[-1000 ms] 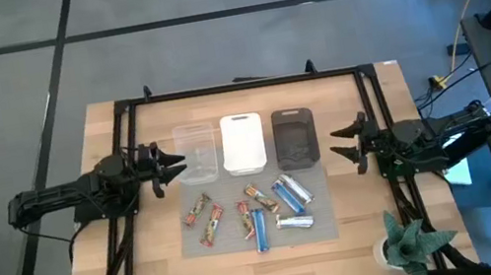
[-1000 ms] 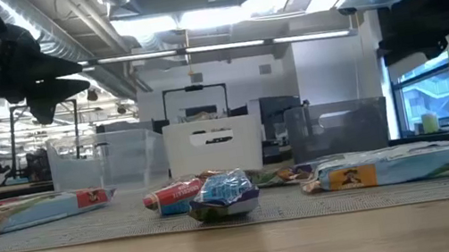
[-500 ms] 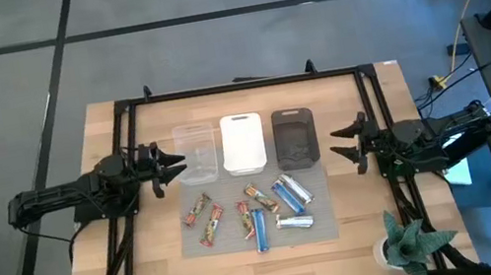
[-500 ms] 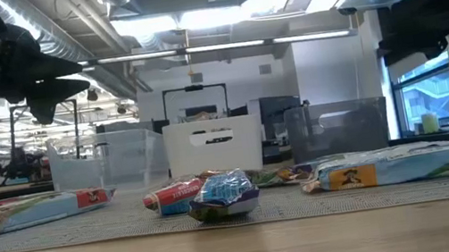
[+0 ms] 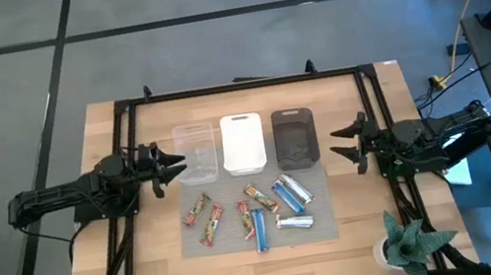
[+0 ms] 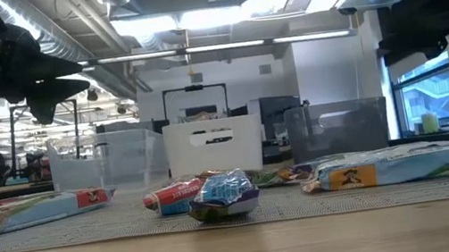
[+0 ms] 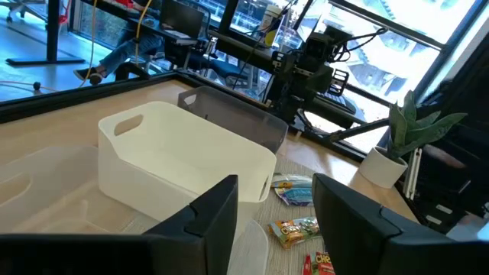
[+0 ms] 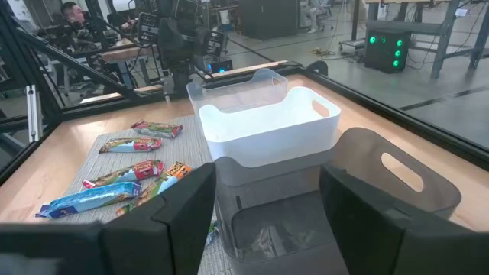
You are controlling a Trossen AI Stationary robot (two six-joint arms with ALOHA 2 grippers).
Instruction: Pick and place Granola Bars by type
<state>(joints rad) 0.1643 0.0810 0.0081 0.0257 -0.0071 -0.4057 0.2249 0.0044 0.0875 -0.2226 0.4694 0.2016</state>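
- Your granola bars (image 5: 254, 213) lie loose on the grey mat (image 5: 326, 229) at the middle of the table (image 5: 364, 248), in front of the three bins and between the two arms.
- On the left part of the mat you have two red-green bars (image 5: 205, 219) side by side, with a third red one (image 5: 245, 219) just beside the blue bar (image 5: 260, 229) near the centre.
- A brown-orange bar (image 5: 260, 198) sits between those and the silver-blue bars (image 5: 291, 193), which lie at an angle on the right part of the mat; one more silver-blue bar (image 5: 294, 221) lies in front of them.
- None of the bars touches either gripper.
- Behind the mat you see the clear bin (image 5: 194, 153), the white bin (image 5: 243, 144) and the dark bin (image 5: 294, 136) in a row, close against one another; the right wrist view shows something shiny on the dark bin's floor, but you cannot tell what.
- Your left gripper (image 5: 173, 165) hangs above the table at the clear bin's left side, its fingers (image 7: 221, 210) narrowly apart and holding nothing.
- Your right gripper (image 5: 338, 141) hangs to the right of the dark bin, its fingers (image 8: 179, 206) spread wide and empty.
- A potted plant (image 5: 411, 242) stands at the table's front right corner.
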